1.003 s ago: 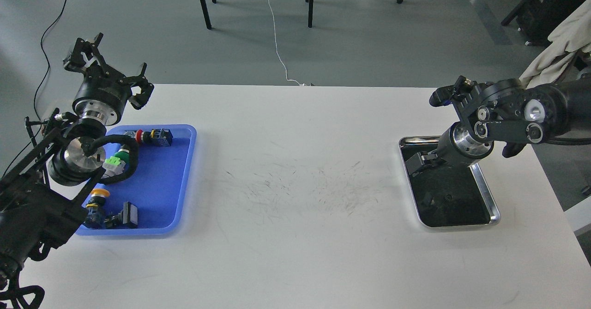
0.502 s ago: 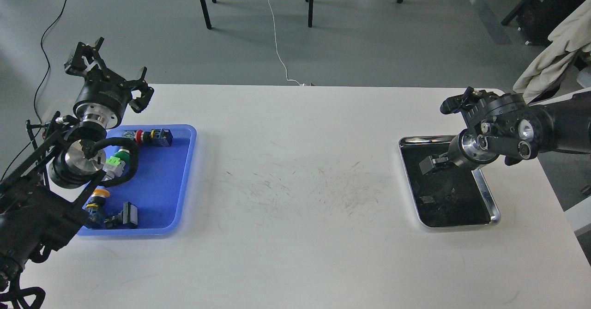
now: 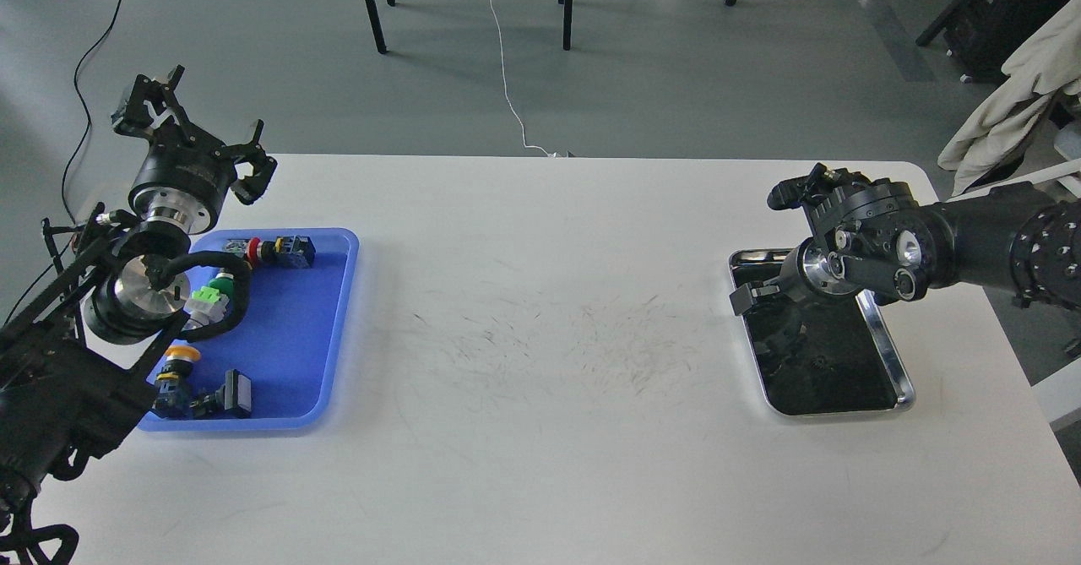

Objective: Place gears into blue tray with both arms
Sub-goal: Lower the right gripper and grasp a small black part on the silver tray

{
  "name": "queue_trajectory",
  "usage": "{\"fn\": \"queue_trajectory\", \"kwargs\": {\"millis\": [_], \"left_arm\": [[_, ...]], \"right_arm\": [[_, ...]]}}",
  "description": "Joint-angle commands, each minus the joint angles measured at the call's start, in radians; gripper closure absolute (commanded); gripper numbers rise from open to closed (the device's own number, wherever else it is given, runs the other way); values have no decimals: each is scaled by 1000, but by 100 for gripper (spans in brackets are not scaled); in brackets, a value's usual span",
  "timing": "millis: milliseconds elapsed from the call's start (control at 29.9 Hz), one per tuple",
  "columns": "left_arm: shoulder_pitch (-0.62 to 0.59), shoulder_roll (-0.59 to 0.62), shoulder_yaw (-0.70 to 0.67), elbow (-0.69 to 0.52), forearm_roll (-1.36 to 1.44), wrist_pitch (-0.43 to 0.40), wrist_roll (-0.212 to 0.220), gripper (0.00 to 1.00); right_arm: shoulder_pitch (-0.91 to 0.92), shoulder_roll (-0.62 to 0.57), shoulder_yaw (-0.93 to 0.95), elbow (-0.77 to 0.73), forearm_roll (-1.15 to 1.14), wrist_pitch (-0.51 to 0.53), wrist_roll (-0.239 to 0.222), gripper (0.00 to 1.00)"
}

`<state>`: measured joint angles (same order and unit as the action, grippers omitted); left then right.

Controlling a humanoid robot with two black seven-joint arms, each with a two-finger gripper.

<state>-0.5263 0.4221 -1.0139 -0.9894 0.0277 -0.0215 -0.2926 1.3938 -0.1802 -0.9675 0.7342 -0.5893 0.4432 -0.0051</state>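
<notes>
The blue tray lies at the table's left and holds coloured push-button switches. My left gripper hangs above the tray's far left corner, open, with nothing between its spread fingers. My right gripper is low over the left rim of the shiny steel tray at the right. It is dark, and one finger shows at the rim. A tiny dark round disc that looks like a gear lies on the steel tray's dark reflective floor. I cannot tell whether the right gripper holds anything.
In the blue tray are a red-capped switch, a green one, a yellow one and a black block part. The white table has scuff marks mid-way. Chair legs and cables stand on the floor beyond.
My right gripper has swung left across the steel tray to its left rim, the wrist turning. The left gripper has shifted only slightly.
</notes>
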Motion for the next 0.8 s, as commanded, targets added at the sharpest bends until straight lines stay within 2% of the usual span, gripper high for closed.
{"fn": "queue_trajectory", "kwargs": {"millis": [0,167,669,769], "left_arm": [[2,0,0,0,0,0,0,2],[2,-2,0,0,0,0,1,2],[2,-2,0,0,0,2,1,2],[2,-3,0,0,0,2,1,2]], "right_arm": [[-2,2,0,-1,-1,0,0,7],[1,-2,0,-1,0,0,0,15],[17,-47,6,11,3,9,7,15],[11,-51,27,10,2,8,7,18]]}}
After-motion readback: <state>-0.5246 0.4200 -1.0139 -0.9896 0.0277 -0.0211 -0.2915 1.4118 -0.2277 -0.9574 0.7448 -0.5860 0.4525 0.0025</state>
